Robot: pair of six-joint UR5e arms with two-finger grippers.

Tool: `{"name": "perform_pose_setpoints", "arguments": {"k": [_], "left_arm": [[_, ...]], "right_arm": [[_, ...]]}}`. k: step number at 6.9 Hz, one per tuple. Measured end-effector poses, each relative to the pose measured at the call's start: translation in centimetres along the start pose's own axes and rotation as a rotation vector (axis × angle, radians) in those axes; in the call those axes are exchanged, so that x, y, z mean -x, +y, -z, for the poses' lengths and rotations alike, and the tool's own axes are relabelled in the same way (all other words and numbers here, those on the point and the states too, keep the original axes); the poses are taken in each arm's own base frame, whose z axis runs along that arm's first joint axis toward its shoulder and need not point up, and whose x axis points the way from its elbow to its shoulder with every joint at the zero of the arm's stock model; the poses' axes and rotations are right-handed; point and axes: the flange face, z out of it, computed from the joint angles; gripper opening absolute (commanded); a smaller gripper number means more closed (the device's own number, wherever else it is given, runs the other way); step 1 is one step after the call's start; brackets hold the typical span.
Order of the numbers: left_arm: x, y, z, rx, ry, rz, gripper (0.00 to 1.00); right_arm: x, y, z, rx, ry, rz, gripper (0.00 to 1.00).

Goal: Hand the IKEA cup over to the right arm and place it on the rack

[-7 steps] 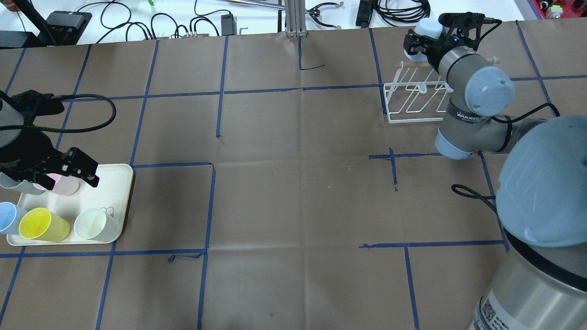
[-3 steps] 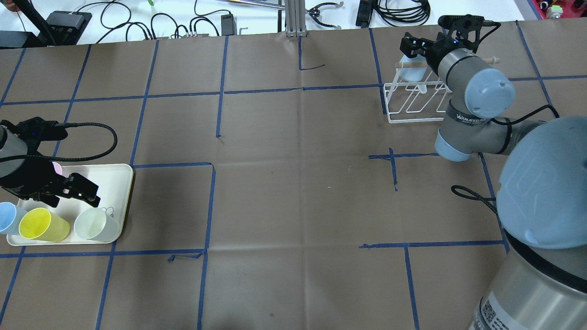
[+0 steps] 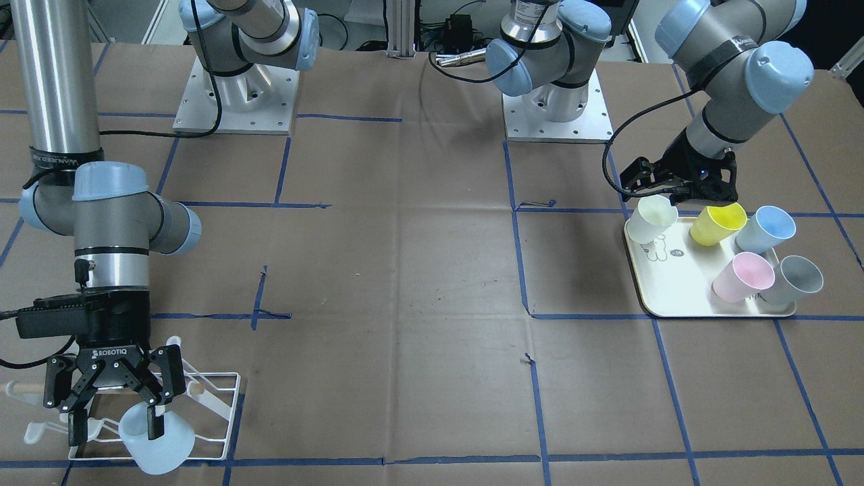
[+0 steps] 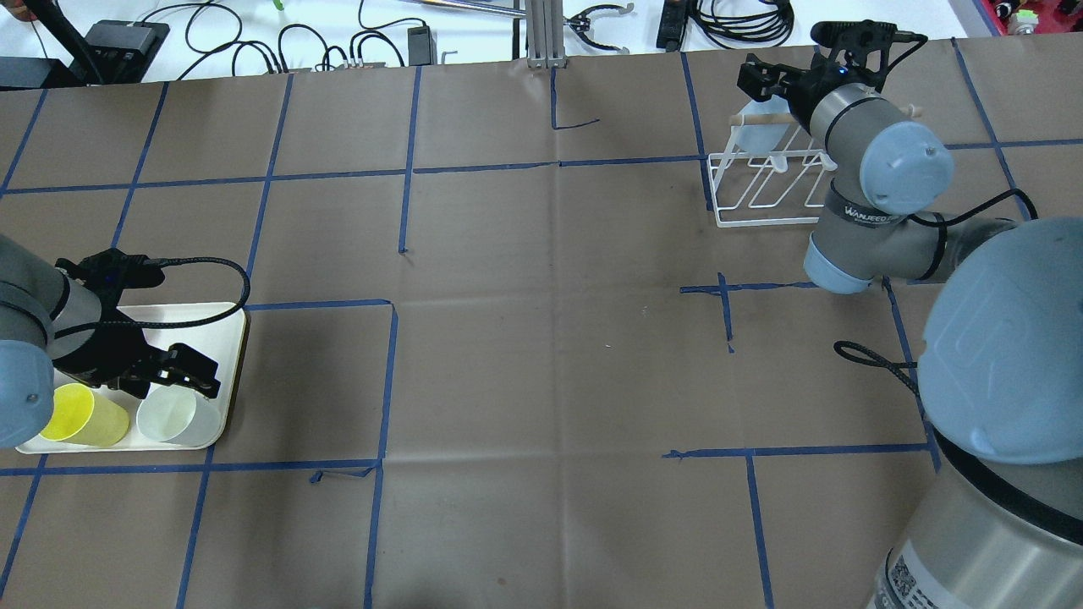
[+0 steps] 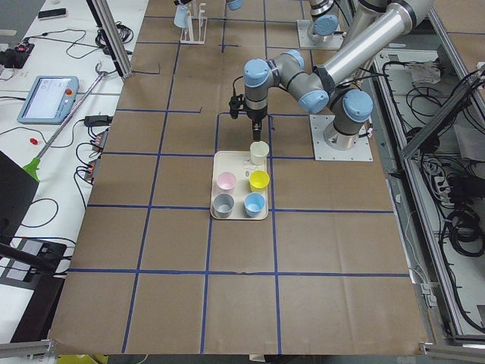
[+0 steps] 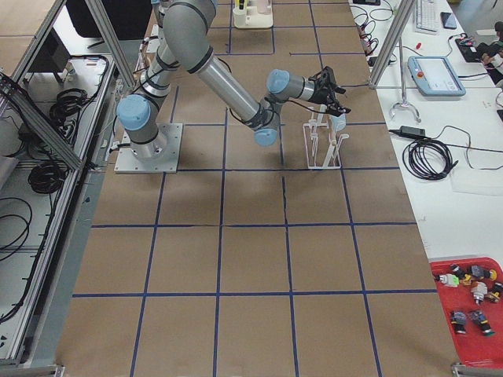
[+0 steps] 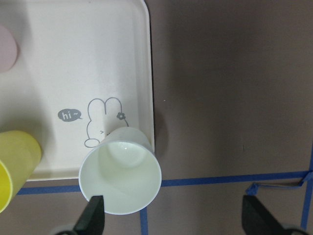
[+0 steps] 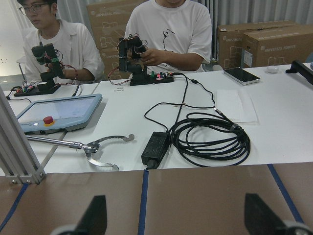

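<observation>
Desk (image 4: pixel 541 338): brown paper gridded with blue tape, work at two far ends.

Right arm (image 3: pixel 111 229): reached out over the rack, wrist tilted far from straight down. Left arm (image 3: pixel 736 47): bent over the tray at the opposite end.

Rack (image 4: pixel 766 179): white wire with a wooden dowel, standing under the right wrist.

Tray (image 3: pixel 675 283): cream, with a rabbit print. It carries five cups: cream-white cup (image 7: pixel 121 171), yellow cup (image 3: pixel 719 224), blue cup (image 3: pixel 766 228), pink cup (image 3: pixel 744 277), grey cup (image 3: pixel 793 279).

Pale blue cup (image 3: pixel 158 445): the task's cup, tilted at the rack's operator-side end, against the wires. Whether it is hooked over a prong I cannot tell.

Right claw (image 3: pixel 116 422): spread wide just above that cup. One finger overlaps the rim in the front view, and its wrist camera shows nothing between the fingertips. It grips nothing.

Left claw (image 3: pixel 675 194): also spread wide and empty, low over the cream-white cup at the tray's corner, with one fingertip just beside that cup's rim.

Progress, as a judgement: for the pale blue cup, hand-over and placing look done. What remains is for the right claw to lift clear without knocking the cup. The left claw looks lined up on the cream-white cup, not yet closed. Five cups await the same route.
</observation>
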Motion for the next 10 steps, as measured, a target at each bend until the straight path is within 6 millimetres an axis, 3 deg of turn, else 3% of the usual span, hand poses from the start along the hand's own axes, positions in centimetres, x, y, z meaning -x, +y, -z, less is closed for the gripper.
{"name": "perform_pose_setpoints", "arguments": {"k": [3,5,7,8,9,10], "left_arm": [[0.4,-0.3,-3.8,0.011,-0.002,0.004,0.99],[0.2,0.2,-5.7,0.013,-0.003,0.005,0.96],[0.3,0.3,-6.0,0.012,-0.02,0.006,0.96],[0.6,0.4,-5.9,0.023,-0.042,0.008,0.76],[0.7,0.5,-5.8,0.028,-0.056,0.009,0.34],[0.8,0.4,-5.7,0.028,-0.064,0.007,0.03]], "right_arm": [[1.6,-5.0,2.9,-0.087,-0.025,-0.022,0.99],[5.8,-6.6,4.7,-0.107,-0.124,-0.152,1.0],[11.1,-5.9,5.6,-0.069,-0.222,-0.338,1.0],[14.0,-5.1,6.1,-0.032,-0.264,-0.467,1.0],[16.3,-4.4,6.5,0.008,-0.297,-0.593,1.0],[18.3,-3.7,6.9,0.05,-0.322,-0.721,1.0]]}}
